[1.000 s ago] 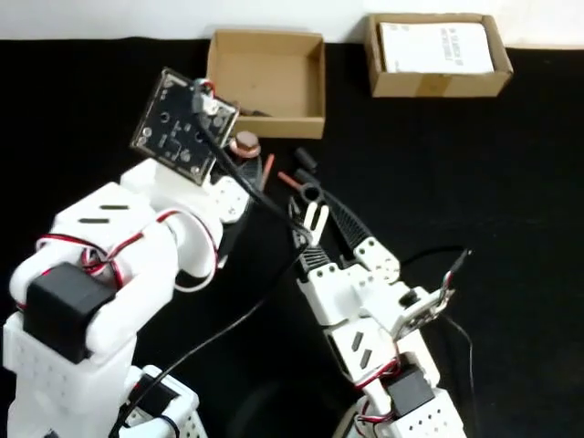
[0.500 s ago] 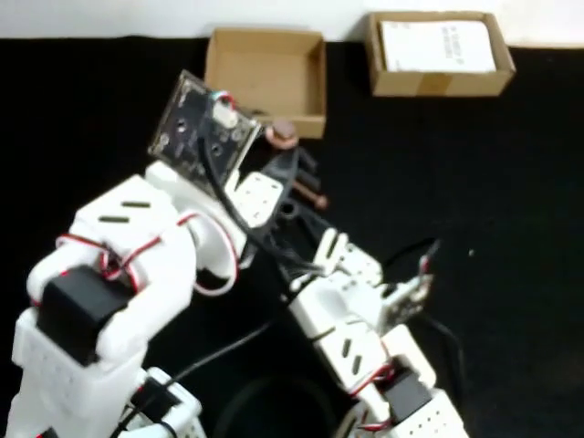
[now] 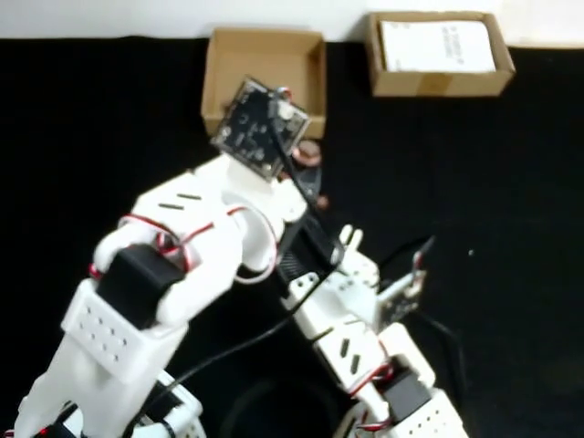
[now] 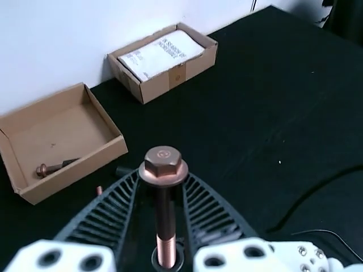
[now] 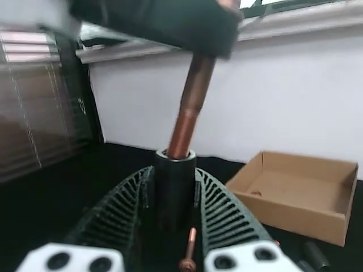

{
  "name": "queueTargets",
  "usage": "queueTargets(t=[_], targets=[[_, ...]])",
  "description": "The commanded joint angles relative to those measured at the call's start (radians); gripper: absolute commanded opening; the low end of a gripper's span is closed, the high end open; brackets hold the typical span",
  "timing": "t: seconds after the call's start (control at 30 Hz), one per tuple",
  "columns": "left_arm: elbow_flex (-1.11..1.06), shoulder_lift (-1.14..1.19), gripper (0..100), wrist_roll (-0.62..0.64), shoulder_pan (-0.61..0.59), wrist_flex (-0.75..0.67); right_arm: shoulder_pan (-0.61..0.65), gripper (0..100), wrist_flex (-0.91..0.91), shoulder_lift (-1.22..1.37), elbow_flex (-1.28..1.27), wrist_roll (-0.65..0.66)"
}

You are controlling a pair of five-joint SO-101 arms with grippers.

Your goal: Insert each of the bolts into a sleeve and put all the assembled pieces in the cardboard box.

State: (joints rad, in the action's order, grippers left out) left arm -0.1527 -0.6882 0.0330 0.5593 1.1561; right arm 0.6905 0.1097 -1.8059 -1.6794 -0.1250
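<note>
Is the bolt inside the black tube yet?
Only partly: the tip of the bolt sits in the top of the sleeve; most of the shank stands above.

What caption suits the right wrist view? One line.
Right gripper holds black sleeve, copper bolt tip in its top; cardboard box behind.

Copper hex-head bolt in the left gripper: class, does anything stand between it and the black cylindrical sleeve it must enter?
Nothing visible does. The copper hex-head bolt, in the left gripper, has its tip at the mouth of the black cylindrical sleeve held by the right gripper.
</note>
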Motion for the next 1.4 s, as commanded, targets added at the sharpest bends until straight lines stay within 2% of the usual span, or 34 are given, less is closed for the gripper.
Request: queueTargets(t=[0.0, 0.5, 0.67, 0.93, 1.23, 1.37], targets=[[-0.002, -0.005, 1, 0.005, -0.007, -0.046, 0.004, 0.6, 0.002, -0.013, -0.124, -0.008], [-0.062, -0.013, 1, 0.005, -0.008, -0.011, 0.001, 0.6, 0.002, -0.013, -0.124, -0.008], [-0.07, -0.079, 1, 0.005, -0.008, 0.006, -0.001, 0.6, 0.002, -0.013, -0.124, -0.008], [-0.068, -0.099, 2, 0.005, -0.008, 0.143, 0.001, 0.6, 0.002, -0.013, -0.124, -0.008], [-0.096, -0.097, 13, 0.017, -0.013, 0.212, -0.001, 0.6, 0.004, -0.015, -0.124, -0.002], [-0.076, -0.091, 19, 0.077, -0.065, 0.282, -0.002, 0.6, 0.005, -0.015, -0.124, -0.002]])
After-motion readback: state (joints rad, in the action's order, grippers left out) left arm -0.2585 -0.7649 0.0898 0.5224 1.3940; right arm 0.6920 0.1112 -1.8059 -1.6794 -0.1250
